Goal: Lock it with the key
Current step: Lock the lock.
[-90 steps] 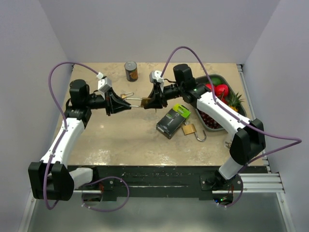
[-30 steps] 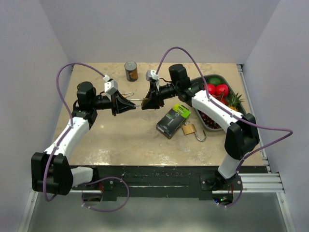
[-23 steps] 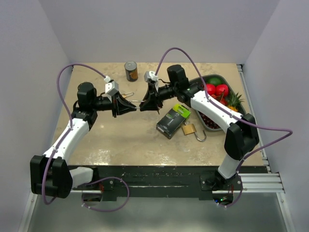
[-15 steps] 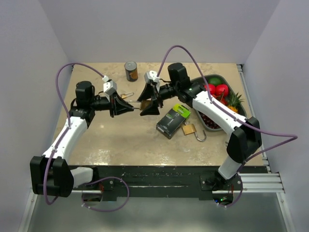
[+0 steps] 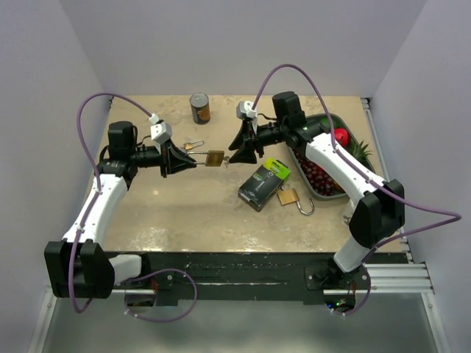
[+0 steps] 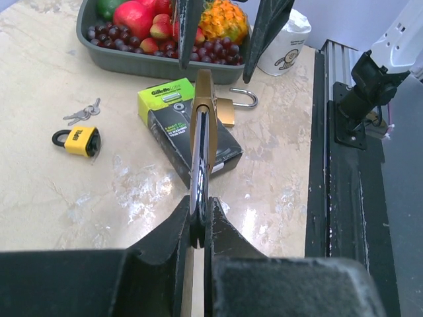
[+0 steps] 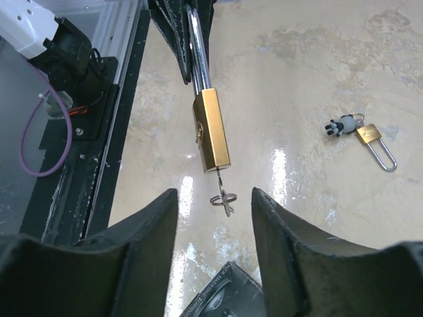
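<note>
Left tool [image 5: 193, 159] is clamped narrow on the shackle of a brass padlock [image 5: 215, 157], holding it in the air over the far half of the counter [image 5: 184, 213], about midway between the left and right edges. Its arm rises from the near left corner and runs toward the far edge. It then bends at the elbow so the wrist lies level and points right. From the near right corner the other arm climbs along the right edge and folds back left, so the right tool [image 5: 235, 152] faces the left one, level with it. Its jaws stand wide and hold nothing; they sit just beside the padlock's free end, apart from it. A key [image 7: 223, 198] sticks out of that end, its ring dangling ahead of the spread fingers in the right wrist view. Right of centre lies a black and green box [image 6: 165, 99] marked "Gillette", with a second padlock [image 5: 291, 197], shackle open, just beside its near right side. A yellow lock [image 6: 78, 140] carries dark lettering too small to read.
</note>
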Action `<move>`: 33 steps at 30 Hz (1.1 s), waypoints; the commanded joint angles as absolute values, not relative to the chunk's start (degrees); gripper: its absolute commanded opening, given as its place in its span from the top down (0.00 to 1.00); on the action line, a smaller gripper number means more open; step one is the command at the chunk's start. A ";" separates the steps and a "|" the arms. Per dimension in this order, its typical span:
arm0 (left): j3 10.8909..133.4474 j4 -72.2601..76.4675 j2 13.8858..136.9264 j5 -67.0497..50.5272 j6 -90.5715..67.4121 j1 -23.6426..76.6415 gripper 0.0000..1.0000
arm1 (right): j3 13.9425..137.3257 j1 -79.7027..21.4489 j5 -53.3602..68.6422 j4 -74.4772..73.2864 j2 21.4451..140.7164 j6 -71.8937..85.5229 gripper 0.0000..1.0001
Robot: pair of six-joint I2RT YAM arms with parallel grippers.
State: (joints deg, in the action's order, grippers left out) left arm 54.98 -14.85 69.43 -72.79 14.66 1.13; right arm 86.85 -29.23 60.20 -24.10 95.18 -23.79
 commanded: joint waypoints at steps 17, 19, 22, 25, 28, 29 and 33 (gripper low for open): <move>58.45 -14.50 68.38 -77.43 18.37 0.53 1.00 | 87.10 -31.11 58.89 -21.80 97.56 -23.56 0.61; 58.36 -14.59 68.20 -77.43 18.46 0.53 1.00 | 86.93 -31.20 58.80 -21.45 97.65 -23.38 0.69; 58.45 -14.94 68.20 -77.34 18.72 0.53 1.00 | 86.75 -31.11 58.71 -21.79 97.65 -23.64 0.83; 58.80 -14.94 68.38 -77.17 18.72 0.26 1.00 | 86.92 -31.11 58.88 -24.07 97.65 -25.48 0.99; 58.80 -14.07 69.25 -77.78 17.41 -1.92 1.00 | 86.75 -30.94 57.75 -27.32 97.47 -27.94 1.00; 58.97 -13.71 69.52 -78.39 17.14 -3.06 1.00 | 86.49 -30.76 57.48 -28.03 97.12 -28.65 1.00; 59.94 -13.10 70.40 -78.84 17.58 -5.71 1.00 | 84.38 -29.36 56.52 -28.91 96.33 -29.09 1.00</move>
State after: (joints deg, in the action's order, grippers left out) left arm 55.33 -18.17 70.39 -75.42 16.58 -1.50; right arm 86.67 -31.40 58.85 -23.90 98.21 -27.20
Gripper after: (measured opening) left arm 0.091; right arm 0.014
